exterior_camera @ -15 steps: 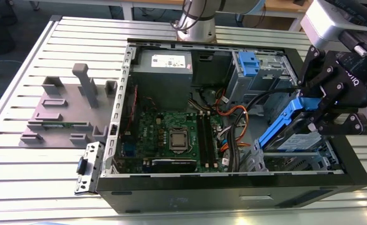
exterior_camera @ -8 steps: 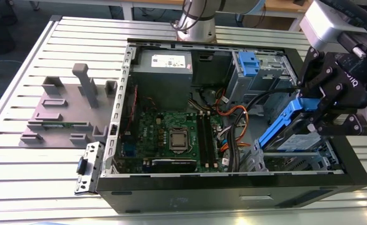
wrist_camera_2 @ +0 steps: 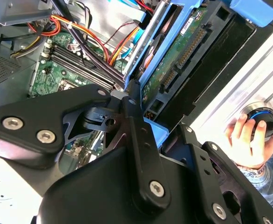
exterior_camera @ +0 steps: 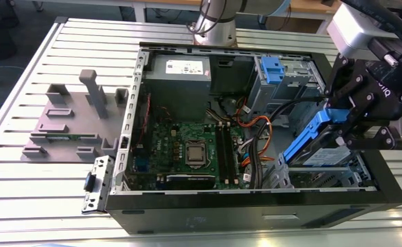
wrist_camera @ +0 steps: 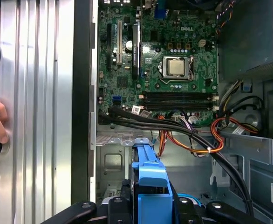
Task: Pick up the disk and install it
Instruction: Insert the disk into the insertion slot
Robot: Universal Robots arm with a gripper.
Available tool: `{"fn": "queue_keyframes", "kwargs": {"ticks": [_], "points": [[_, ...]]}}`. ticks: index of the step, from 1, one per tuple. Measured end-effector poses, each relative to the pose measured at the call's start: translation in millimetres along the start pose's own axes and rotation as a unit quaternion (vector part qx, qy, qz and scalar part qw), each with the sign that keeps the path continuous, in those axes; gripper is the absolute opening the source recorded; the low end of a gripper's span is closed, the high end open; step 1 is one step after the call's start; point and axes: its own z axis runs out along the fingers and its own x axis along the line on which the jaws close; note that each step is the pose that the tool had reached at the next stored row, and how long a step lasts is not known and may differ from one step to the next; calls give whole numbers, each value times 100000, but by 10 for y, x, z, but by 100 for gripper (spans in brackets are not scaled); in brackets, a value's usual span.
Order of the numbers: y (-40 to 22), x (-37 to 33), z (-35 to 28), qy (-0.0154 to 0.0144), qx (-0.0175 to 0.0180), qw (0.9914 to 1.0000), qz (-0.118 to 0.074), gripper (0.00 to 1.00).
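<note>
One open computer case point(exterior_camera: 256, 206) lay on a ribbed metal table point(exterior_camera: 22, 170). The gripper point(exterior_camera: 355, 135) clenched the single disk point(exterior_camera: 309, 141), tilted above the case's drive bay. One grey fixture block point(exterior_camera: 74, 121) sat beyond, and one hand point(wrist_camera_2: 248, 140) rested on a knob.

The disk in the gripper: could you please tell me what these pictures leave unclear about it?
- The disk: its far end, hidden by the gripper in the exterior view.
- Its label side: turned away in the second wrist view, where its circuit board faces the camera.
- Drive bay beneath: contact cannot be told.
</note>
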Motion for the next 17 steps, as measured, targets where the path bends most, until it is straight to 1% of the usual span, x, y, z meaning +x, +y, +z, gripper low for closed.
{"fn": "queue_keyframes", "kwargs": {"ticks": [8, 9, 10, 11, 12, 17], "points": [[0, 0, 7, -2, 1, 100000, -1, 37], [0, 0, 7, 11, 0, 100000, 1, 38], [0, 0, 7, 6, 0, 100000, 1, 44], [0, 0, 8, 6, 0, 100000, -1, 44], [0, 0, 9, -4, 0, 100000, -2, 50], [0, 0, 10, -1, 1, 100000, 0, 50]]}}
